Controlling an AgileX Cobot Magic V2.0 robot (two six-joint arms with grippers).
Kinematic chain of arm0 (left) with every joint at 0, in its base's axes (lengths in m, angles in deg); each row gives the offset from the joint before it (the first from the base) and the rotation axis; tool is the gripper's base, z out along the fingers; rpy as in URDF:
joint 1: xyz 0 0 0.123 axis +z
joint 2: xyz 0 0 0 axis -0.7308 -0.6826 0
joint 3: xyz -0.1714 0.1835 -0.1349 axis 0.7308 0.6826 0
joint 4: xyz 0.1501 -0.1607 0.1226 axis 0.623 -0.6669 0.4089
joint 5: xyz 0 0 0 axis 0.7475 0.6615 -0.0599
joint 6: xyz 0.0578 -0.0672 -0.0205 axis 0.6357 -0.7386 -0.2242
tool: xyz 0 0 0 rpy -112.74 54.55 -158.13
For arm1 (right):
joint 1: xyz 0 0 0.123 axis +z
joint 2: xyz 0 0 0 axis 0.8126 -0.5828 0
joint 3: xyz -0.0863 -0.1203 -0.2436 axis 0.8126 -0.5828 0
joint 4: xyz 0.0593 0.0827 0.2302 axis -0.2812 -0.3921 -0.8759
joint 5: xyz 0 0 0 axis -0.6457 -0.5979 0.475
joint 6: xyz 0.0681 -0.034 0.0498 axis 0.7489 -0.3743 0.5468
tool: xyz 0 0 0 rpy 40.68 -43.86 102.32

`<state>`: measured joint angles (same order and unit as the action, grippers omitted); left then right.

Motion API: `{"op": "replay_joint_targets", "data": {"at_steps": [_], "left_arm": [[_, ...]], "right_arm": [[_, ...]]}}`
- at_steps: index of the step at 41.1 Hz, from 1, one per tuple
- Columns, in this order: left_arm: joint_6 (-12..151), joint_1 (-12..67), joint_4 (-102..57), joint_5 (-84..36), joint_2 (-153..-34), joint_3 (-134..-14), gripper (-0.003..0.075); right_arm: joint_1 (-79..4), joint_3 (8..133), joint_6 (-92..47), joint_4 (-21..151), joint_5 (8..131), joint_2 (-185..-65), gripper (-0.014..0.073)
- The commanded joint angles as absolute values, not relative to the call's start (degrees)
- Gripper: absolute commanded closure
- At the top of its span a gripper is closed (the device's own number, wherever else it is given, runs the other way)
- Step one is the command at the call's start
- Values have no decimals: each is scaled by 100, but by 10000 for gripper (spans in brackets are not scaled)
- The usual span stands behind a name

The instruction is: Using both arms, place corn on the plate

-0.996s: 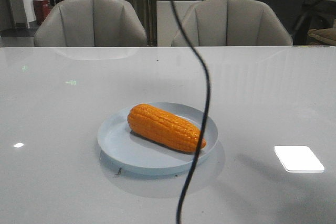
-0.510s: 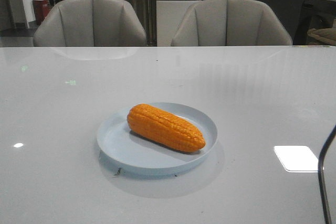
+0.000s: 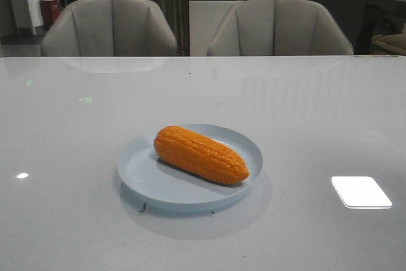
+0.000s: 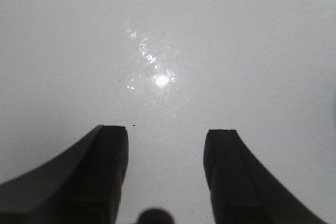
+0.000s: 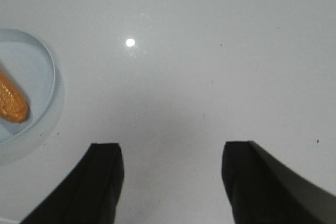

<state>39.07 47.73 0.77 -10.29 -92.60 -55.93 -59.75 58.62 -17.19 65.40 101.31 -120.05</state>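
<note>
Over the table, hands: two, each seen only from its own wrist
Left hand (image 4: 165,145): fingers spread apart, holding nothing, bare table (image 4: 168,35) beneath
Right hand (image 5: 171,163): fingers parted, holding nothing, plate well to one side
Corn (image 3: 200,154): one cob, lying diagonally inside the plate
Plate (image 3: 143,176): one, pale blue, near the table's middle
Chairs (image 3: 109,25): two, behind the far edge

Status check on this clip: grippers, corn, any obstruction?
Left gripper and right gripper: jaws open, empty, over bare table. Corn lies on plate. Nothing in the way.
</note>
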Motion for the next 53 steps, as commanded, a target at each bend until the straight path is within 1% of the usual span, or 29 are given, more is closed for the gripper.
{"op": "replay_joint_targets", "data": {"at_steps": [1,6,10,26,29,31,32,34,37,53], "left_arm": [[3844,4768,21,-1447,-9160,-5776,321],[3844,4768,21,-1447,-9160,-5776,321],[3844,4768,21,-1447,-9160,-5776,321],[3844,4768,21,-1447,-9160,-5776,325],[3844,4768,21,-1447,-9160,-5776,375],[3844,4768,21,-1447,-9160,-5776,444],[3844,4768,21,-1447,-9160,-5776,463],[3844,4768,21,-1447,-9160,-5776,540],[3844,4768,21,-1447,-9160,-5776,632],[3844,4768,21,-1447,-9160,-5776,626]], "right_arm": [[-6018,5474,-1726,6437,9569,-11390,83],[-6018,5100,-1726,6437,9522,-10941,83],[-6018,5045,-1726,6437,9499,-10766,83],[-6018,5045,-1726,6437,9574,-10729,83],[-6018,5045,-1726,6437,9574,-10729,83],[-6018,5045,-1726,6437,9574,-10729,83],[-6018,5045,-1726,6437,9574,-10729,83],[-6018,5045,-1726,6437,9574,-10729,83],[-6018,5045,-1726,6437,9574,-10729,83],[-6018,5045,-1726,6437,9574,-10729,83]]}}
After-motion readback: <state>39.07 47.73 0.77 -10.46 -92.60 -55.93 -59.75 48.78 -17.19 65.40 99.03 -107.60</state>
